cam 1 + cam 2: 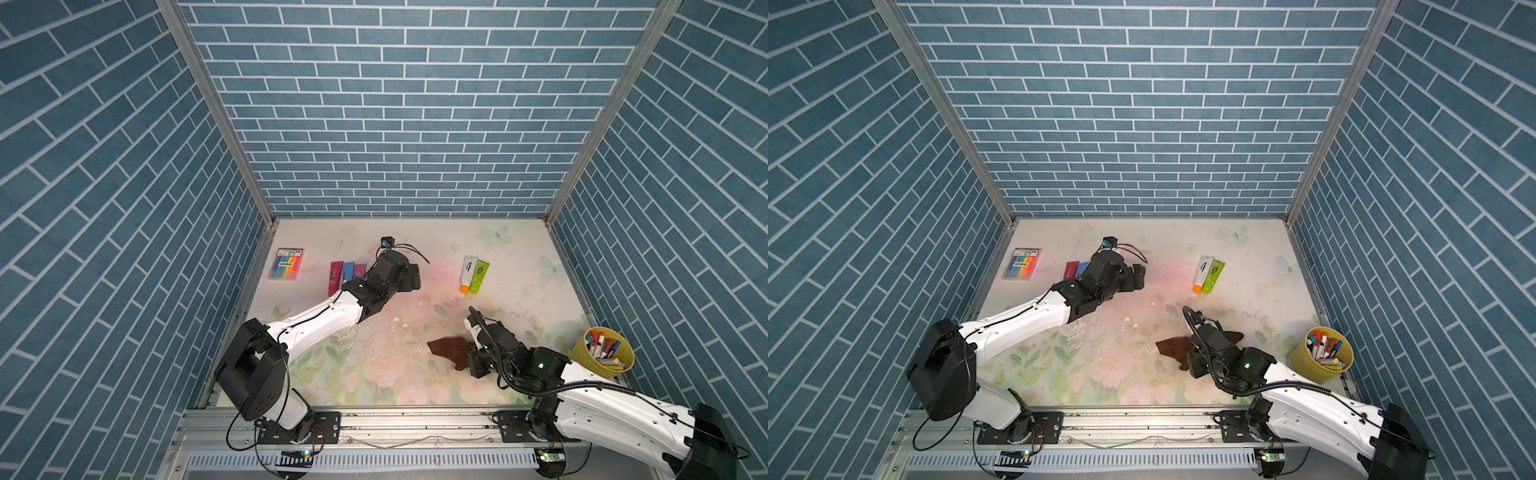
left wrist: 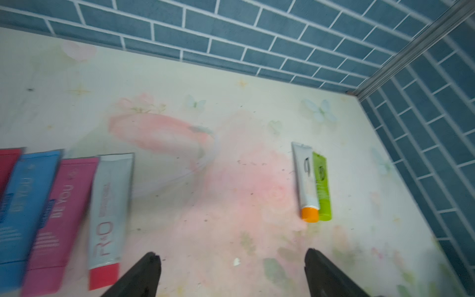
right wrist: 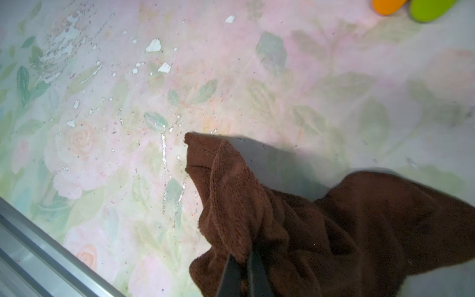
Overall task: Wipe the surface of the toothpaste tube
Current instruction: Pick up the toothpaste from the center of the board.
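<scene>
Left claw [image 2: 231, 259]: wide open, holding nothing, both fingers [image 2: 151, 267] clear of the worktop [image 1: 353, 374].
Left arm: stretched toward the far left part of the worktop, its wrist over the row of tubes in both top views.
Grey toothpaste tube [image 2: 110, 205]: lies flat on the worktop, just beside the left claw and not touched by it. Its red cap is on the end nearest the claw.
Row beside it: pink tube [image 2: 61, 221] against the grey one, then blue tube [image 2: 23, 205], then red tube [image 2: 7, 164], all flat and side by side. The wrist view is blurred here.
Right claw [image 3: 244, 270]: closed tight on a fold of the brown cloth [image 3: 334, 231].
Brown cloth: bunched, draped from the claw onto the worktop near the front right, well apart from the row of tubes.
White tube [image 1: 468, 274]: orange cap, flat, far right of centre, touching the green tube [image 1: 478, 276] alongside it.
Yellow cup [image 1: 579, 353]: upright at the right edge, full of markers.
Marker pack [image 1: 286, 264]: flat by the left wall, near the red tube.
Worktop: floral print, scuffed, with small white flecks in the middle.
</scene>
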`<action>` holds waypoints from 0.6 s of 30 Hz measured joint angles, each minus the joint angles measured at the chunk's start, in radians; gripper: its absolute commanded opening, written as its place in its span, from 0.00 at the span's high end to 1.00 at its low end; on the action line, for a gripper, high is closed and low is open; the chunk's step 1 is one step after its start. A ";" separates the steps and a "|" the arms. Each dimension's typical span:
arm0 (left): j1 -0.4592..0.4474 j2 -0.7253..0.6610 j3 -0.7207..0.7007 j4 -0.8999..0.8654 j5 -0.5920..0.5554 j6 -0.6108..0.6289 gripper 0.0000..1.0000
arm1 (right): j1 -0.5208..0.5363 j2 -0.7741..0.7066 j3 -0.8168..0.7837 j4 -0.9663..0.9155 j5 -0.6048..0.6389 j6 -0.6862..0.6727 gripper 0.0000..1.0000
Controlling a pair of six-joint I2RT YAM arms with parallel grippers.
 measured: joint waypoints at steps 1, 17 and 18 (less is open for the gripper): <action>-0.007 0.026 0.018 0.019 0.006 0.002 0.00 | 0.000 -0.022 -0.001 -0.013 0.026 0.008 1.00; -0.133 0.643 0.644 0.023 0.133 0.121 0.06 | 0.000 -0.100 -0.007 -0.087 0.176 0.066 1.00; -0.136 0.668 0.676 0.011 0.137 0.129 0.07 | 0.000 -0.102 -0.008 -0.087 0.177 0.066 1.00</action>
